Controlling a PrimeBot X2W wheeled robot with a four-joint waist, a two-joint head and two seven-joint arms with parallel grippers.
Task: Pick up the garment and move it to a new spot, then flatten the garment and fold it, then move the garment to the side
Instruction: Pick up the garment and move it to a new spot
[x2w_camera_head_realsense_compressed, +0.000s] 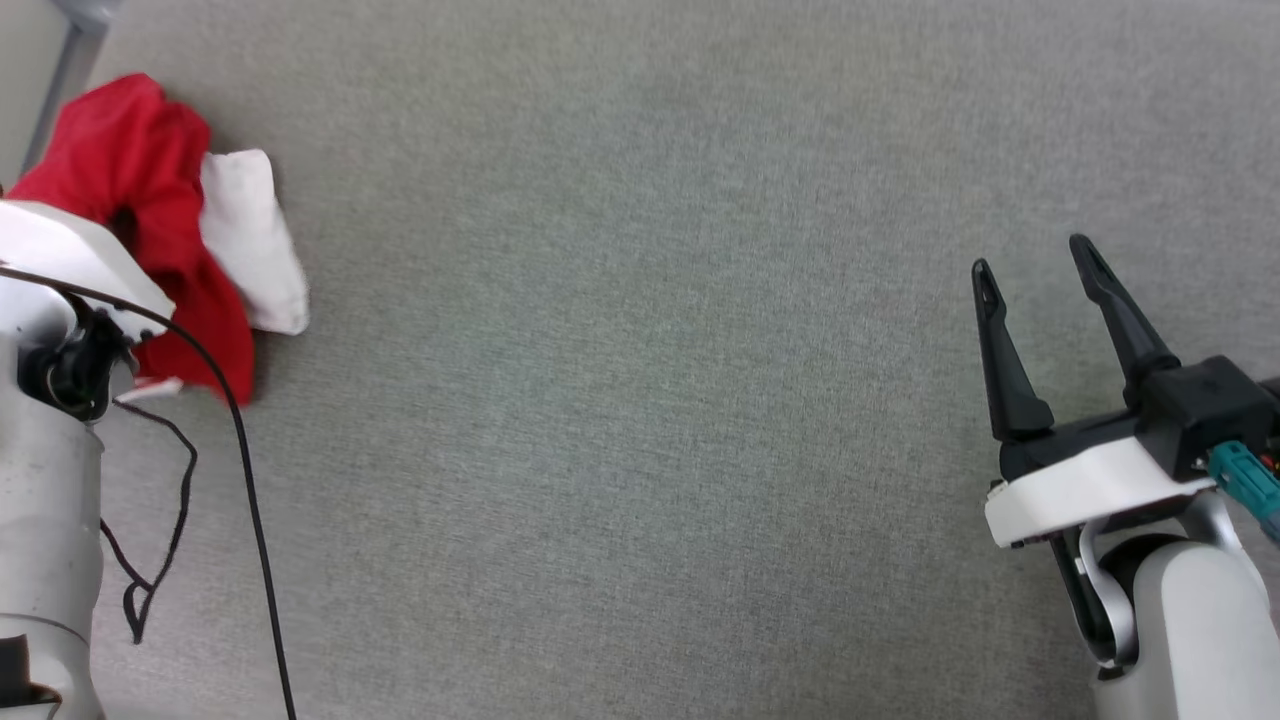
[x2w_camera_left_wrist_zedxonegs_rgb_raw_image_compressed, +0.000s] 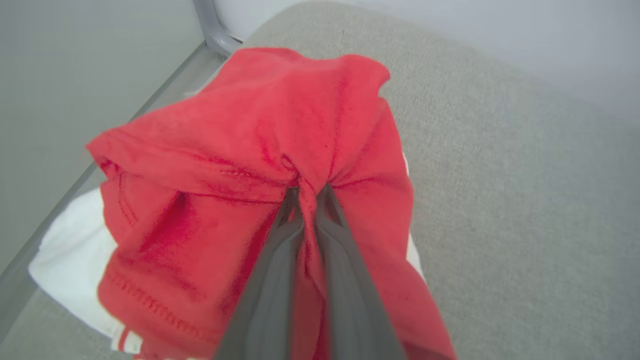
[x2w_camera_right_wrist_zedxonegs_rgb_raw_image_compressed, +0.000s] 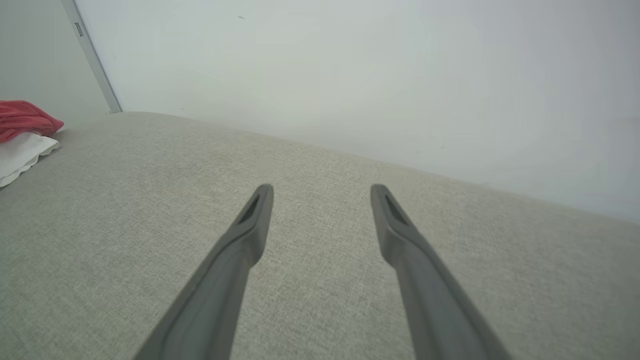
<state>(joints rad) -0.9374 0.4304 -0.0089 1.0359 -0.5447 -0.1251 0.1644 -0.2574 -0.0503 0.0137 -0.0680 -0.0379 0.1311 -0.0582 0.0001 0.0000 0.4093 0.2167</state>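
- The garment, a red jersey T-shirt with a white sleeve, sits bunched at the far left edge of the grey woven surface, close to a grey metal post at the corner.
- The left claw is pressed together on a gathered fold of the red cloth. In the left wrist view the fabric puckers into creases where the two dark fingers meet.
- White sleeve cloth with red-striped trim shows under the red folds at the lower left of that view.
- In the head view, the left arm's pale wrist housing covers part of the shirt, and a black cable hangs from it.
- The right claw is spread wide with nothing between its fingers. It is over bare surface, well apart from the garment.
- The right wrist view shows the shirt at its far left edge, in front of a pale wall.
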